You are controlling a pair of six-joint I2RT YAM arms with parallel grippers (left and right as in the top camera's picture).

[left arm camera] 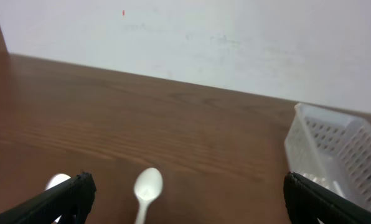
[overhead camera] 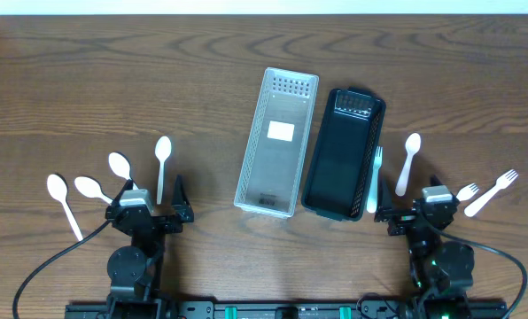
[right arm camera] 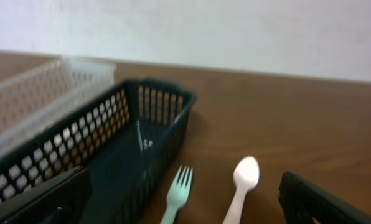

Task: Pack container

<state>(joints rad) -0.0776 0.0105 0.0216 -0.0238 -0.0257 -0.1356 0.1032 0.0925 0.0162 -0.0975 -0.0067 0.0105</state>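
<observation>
Logging overhead: I count one white basket [overhead camera: 277, 142] mid-frame holding a pale label [overhead camera: 281, 132]. One black basket [overhead camera: 344, 152] sits just beside it on the right, showing only its dark floor. Five spoons [overhead camera: 162, 155] and three forks [overhead camera: 375, 177] lie on the table [overhead camera: 69, 71].

Left wrist: left gripper [left arm camera: 185, 196] jaws wide, white basket at right edge.

Right wrist: right gripper [right arm camera: 185, 199] jaws wide, black basket at left.
</observation>
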